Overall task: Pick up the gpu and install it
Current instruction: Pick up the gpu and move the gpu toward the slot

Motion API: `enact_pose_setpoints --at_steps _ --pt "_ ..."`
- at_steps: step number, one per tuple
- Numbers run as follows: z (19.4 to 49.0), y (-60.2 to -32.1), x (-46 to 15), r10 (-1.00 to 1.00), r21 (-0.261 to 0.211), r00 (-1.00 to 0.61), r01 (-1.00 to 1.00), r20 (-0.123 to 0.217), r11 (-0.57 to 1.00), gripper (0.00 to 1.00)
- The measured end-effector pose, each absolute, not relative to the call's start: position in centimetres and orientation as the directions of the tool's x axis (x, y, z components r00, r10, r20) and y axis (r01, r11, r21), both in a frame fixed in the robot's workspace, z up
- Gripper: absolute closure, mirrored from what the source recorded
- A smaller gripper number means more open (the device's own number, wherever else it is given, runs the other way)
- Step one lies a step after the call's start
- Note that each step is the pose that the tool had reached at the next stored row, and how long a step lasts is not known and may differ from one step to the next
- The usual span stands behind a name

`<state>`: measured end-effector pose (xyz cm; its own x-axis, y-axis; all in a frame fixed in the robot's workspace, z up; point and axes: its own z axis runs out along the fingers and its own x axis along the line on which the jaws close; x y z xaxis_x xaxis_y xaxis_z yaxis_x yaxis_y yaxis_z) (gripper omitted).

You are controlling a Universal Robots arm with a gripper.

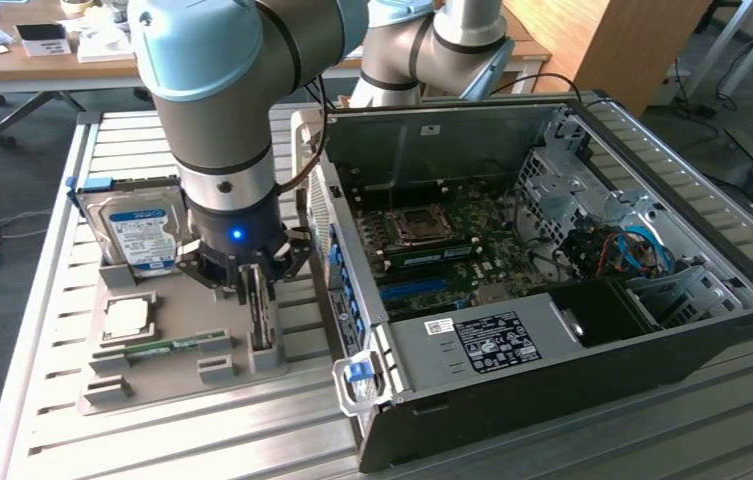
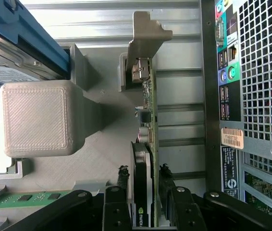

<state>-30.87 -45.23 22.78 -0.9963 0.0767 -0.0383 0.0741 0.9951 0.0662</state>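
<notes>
Wrist view | jaws astride gpu | PC case beside | HDD nr

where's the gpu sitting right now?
The gpu stands on edge in the grey holder tray, on the exterior view's left beside the open PC case, with the gripper closed on it.

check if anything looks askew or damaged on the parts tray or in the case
Nothing stands out. The gpu stands on edge in its slot of the grey tray, straight; the hard drive and memory stick sit in their holders, and the open case looks intact.
</notes>
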Motion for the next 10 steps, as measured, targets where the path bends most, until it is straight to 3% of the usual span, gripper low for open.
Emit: enact_pose_setpoints --at_steps 10 --pt "22.77 -45.23 -30.95 0.077 0.066 -0.996 0.074 -0.038 0.995 0.61"
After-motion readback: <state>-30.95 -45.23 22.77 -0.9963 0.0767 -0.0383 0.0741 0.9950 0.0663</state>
